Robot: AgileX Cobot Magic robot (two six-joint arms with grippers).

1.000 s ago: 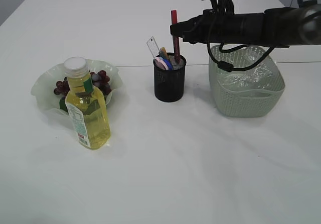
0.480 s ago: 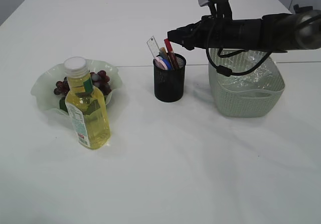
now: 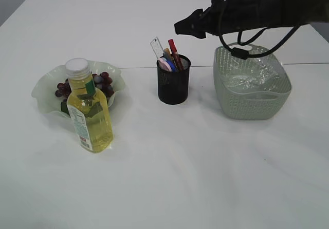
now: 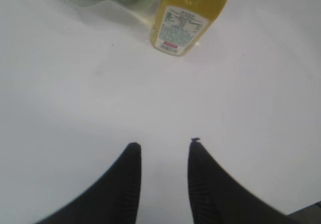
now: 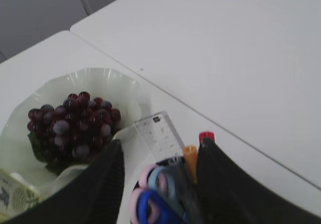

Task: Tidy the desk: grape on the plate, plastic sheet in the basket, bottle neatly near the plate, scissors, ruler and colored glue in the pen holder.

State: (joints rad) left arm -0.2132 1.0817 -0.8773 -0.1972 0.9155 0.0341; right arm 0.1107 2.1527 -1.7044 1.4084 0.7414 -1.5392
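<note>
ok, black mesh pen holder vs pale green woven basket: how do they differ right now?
The black mesh pen holder is a narrow, dark cylinder; the pale green woven basket is wide, light and roughly rectangular. The pen holder stands packed with a clear ruler, scissors and a red-capped glue stick poking above its rim; the basket holds only a crumpled clear plastic sheet lying below its rim. Both are perforated and upright on the white table.

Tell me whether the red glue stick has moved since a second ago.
Yes. The red glue stick has dropped into the pen holder; only its top now shows above the rim. Before, it stood higher, held above the holder by the right gripper.
</note>
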